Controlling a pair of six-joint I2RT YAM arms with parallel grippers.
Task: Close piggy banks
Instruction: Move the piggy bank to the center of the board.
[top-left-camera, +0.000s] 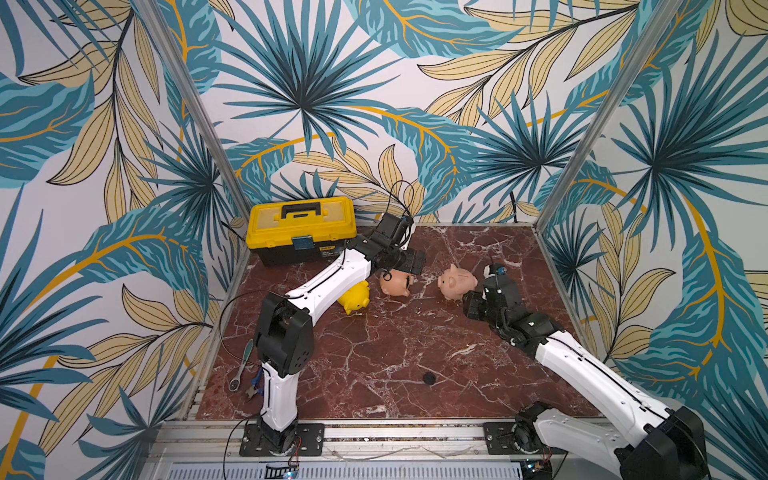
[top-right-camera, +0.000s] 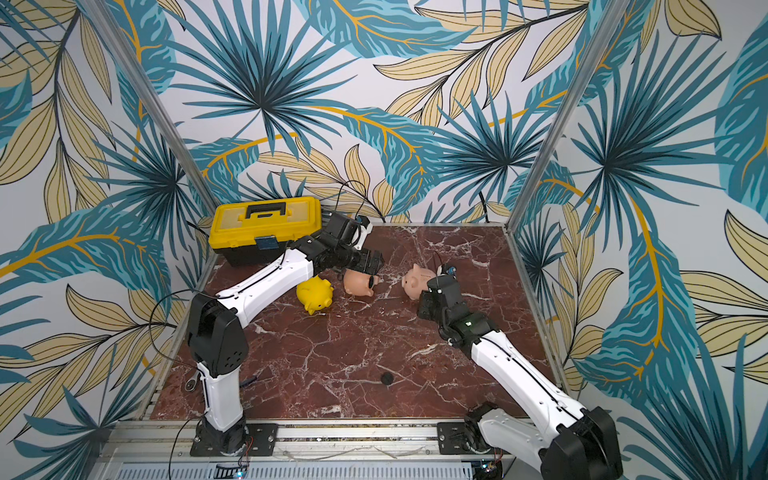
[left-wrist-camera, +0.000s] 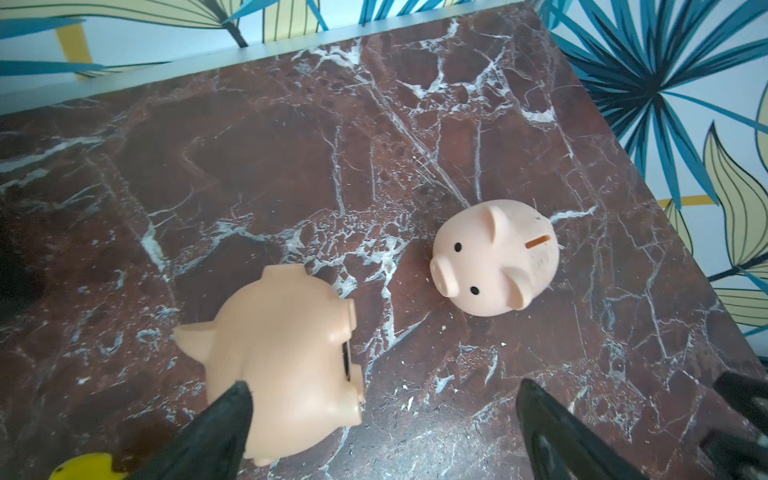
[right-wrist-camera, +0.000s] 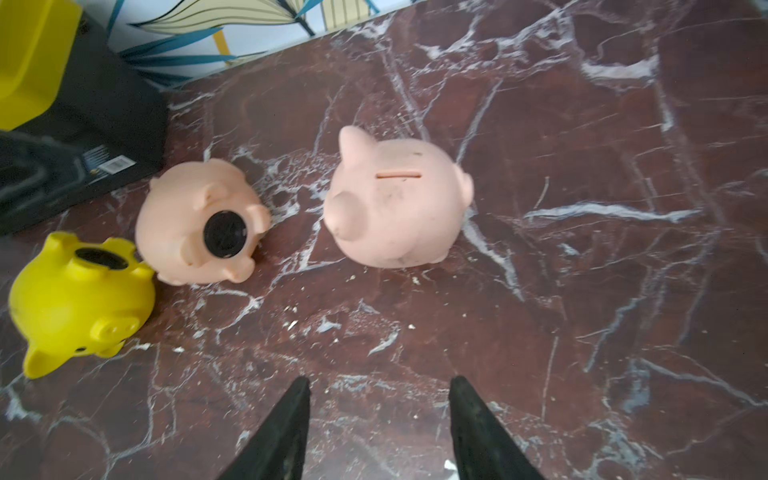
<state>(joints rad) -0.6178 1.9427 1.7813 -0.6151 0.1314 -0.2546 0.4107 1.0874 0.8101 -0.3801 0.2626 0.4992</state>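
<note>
Top views, we see yellow piggy bank (top-left-camera: 355, 297), peach-orange piggy bank (top-left-camera: 394, 287), pale pink piggy bank (top-left-camera: 457, 282) mid-frame, left gripper (left-wrist-camera: 382, 384) spread wide above peach-orange, empty, right gripper (right-wrist-camera: 381, 379) part open, empty, beside pink.

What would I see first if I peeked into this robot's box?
Three piggy banks in a row in the middle grab the eye: the yellow pig and peach pig tipped over, the pink pig standing upright. Farther back, in a corner, sits a bright yellow toolbox, and big blue-and-gold leaves cover the walls.
</note>
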